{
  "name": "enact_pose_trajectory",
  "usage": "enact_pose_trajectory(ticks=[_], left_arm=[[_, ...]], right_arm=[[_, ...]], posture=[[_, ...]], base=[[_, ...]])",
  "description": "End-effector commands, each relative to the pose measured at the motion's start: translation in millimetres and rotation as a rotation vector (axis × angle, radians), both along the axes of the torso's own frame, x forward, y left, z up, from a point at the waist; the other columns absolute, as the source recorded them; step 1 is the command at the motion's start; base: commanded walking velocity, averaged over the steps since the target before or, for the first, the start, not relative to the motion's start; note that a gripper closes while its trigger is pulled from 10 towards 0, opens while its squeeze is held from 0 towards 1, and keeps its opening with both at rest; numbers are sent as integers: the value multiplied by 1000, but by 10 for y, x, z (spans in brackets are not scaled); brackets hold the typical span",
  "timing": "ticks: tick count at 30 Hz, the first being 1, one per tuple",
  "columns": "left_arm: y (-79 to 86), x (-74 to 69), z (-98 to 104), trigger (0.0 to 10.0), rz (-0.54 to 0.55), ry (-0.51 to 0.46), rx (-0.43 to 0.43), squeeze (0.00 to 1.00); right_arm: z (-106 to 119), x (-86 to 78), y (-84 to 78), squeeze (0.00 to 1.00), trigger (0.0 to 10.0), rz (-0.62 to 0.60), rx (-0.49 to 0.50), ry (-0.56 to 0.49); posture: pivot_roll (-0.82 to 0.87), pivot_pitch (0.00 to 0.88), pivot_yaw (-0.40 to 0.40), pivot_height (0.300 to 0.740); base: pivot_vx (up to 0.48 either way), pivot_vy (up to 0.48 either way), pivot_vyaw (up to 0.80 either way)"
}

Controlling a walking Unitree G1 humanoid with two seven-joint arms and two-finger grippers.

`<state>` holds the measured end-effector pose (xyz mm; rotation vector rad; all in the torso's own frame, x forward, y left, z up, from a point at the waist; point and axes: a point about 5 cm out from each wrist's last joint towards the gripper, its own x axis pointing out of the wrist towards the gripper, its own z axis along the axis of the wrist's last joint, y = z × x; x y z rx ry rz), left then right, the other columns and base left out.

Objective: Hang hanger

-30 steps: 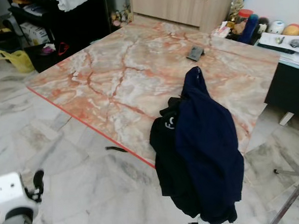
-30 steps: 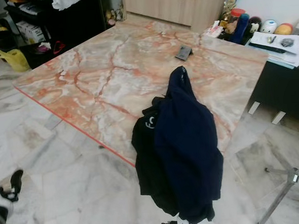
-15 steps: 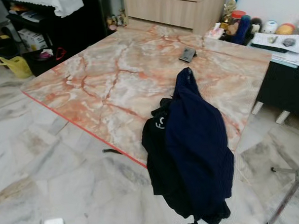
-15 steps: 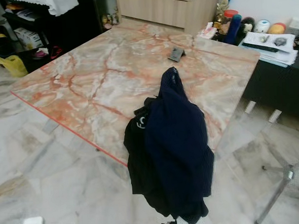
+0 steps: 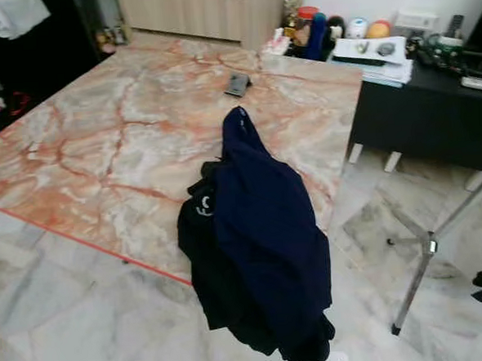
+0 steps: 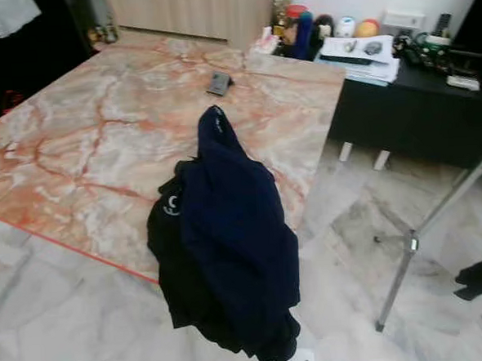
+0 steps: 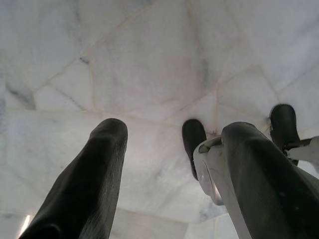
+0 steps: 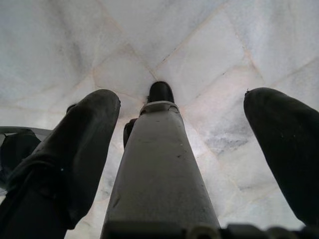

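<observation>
left eye view: a dark navy garment (image 5: 264,228) is seen draped over the near edge of the marble table (image 5: 100,148), its upper part lying on the tabletop and its lower part hanging down toward the floor. a black garment (image 5: 205,264) with a small white mark is partly covered by it on the robot's left side. no hanger can be made out among the cloth. a small dark object (image 5: 237,84) is placed on the tabletop beyond the garments, close to them. a red strip is noted along the table's near edge. bottles and ornaments (image 5: 310,33) are gathered at the far corner, near a wooden cabinet (image 5: 198,11). a black side table (image 5: 421,108) carrying papers (image 5: 372,54) stands to the robot's right, just beside the marble table. a metal tripod leg (image 5: 429,247) rests on the marble floor (image 5: 61,314) further right.

the left gripper (image 7: 172,149) is seen pointing down at the floor tiles, fingers (image 7: 84,189) spread apart and holding nothing. the right gripper (image 8: 182,134) is likewise aimed at the floor, fingers (image 8: 75,149) set wide with nothing held.
</observation>
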<state>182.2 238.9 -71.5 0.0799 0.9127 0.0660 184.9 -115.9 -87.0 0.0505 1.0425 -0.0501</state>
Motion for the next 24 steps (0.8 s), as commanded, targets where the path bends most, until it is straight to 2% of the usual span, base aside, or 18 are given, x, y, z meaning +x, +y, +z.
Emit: enact_pose_trajectory(ticks=[1, 8, 20, 24], left_arm=[[13, -147, -74, 10000, 2, 50, 9, 0], [37, -228, -108, 10000, 17, 70, 18, 0], [28, -274, -133, 10000, 18, 84, 21, 0], [27, -278, -135, 10000, 15, 87, 21, 0]], right_arm=[[-29, -63, 17, 0, 10000, -11, 8, 27], [-28, -61, 14, 0, 10000, -5, 3, 24], [-23, -51, 12, 0, 10000, -23, 13, 9], [-25, -56, 15, 0, 10000, -28, 16, 13]], posture=[[73, 140, -6, 740], [73, 140, -7, 740], [70, 135, -9, 740], [68, 132, -7, 740]], base=[[0, -255, -788], [0, -255, -788], [0, -261, 0], [0, -289, -759]])
